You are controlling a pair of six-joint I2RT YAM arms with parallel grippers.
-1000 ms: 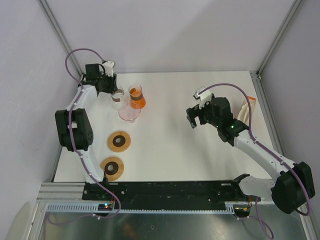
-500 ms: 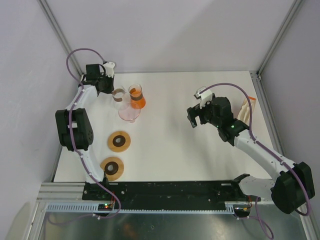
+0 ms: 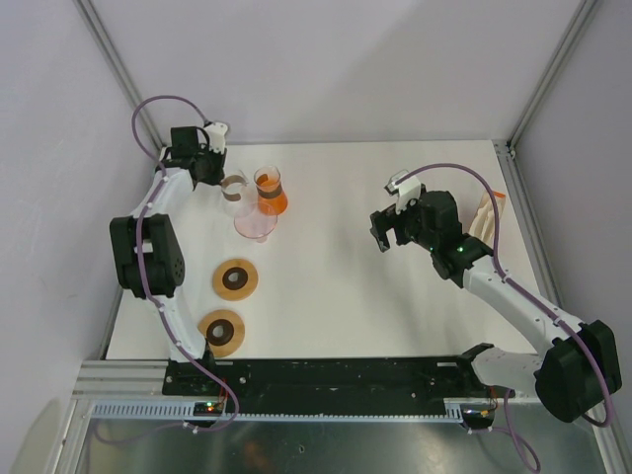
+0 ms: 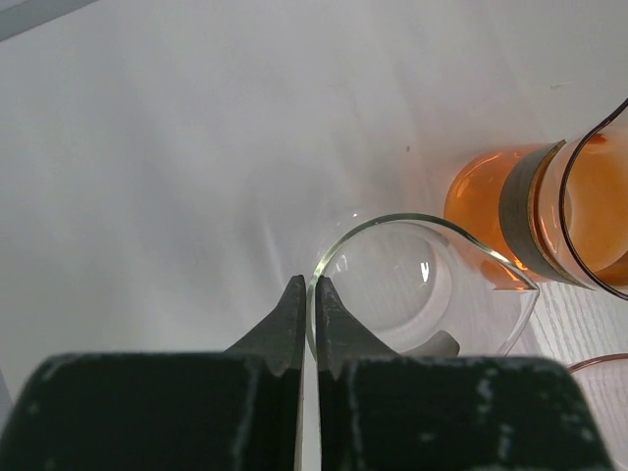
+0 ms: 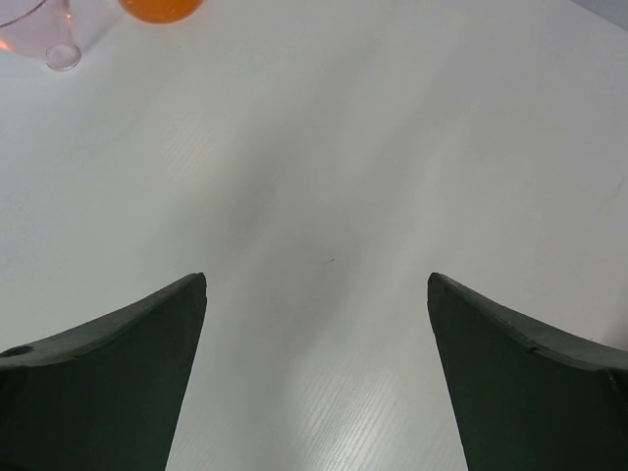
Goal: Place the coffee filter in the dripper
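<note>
A pink glass dripper (image 3: 255, 225) stands at the far left of the table, next to an orange-tinted glass carafe (image 3: 270, 194) and a clear glass vessel (image 3: 234, 191). My left gripper (image 3: 222, 179) is shut on the clear vessel's rim (image 4: 339, 250), one finger inside and one outside. The orange carafe (image 4: 496, 211) shows to its right in the left wrist view. A tan paper filter (image 3: 486, 211) lies at the right edge, partly hidden behind my right arm. My right gripper (image 3: 381, 238) is open and empty above bare table (image 5: 324, 260), apart from the dripper (image 5: 39, 34).
Two brown round coasters (image 3: 236, 278) (image 3: 221, 331) lie near the left front of the table. Frame posts stand at the back corners. The table's right edge runs just beyond the filter.
My left gripper has shifted slightly with the clear vessel's rim in it. The right arm has barely moved.
</note>
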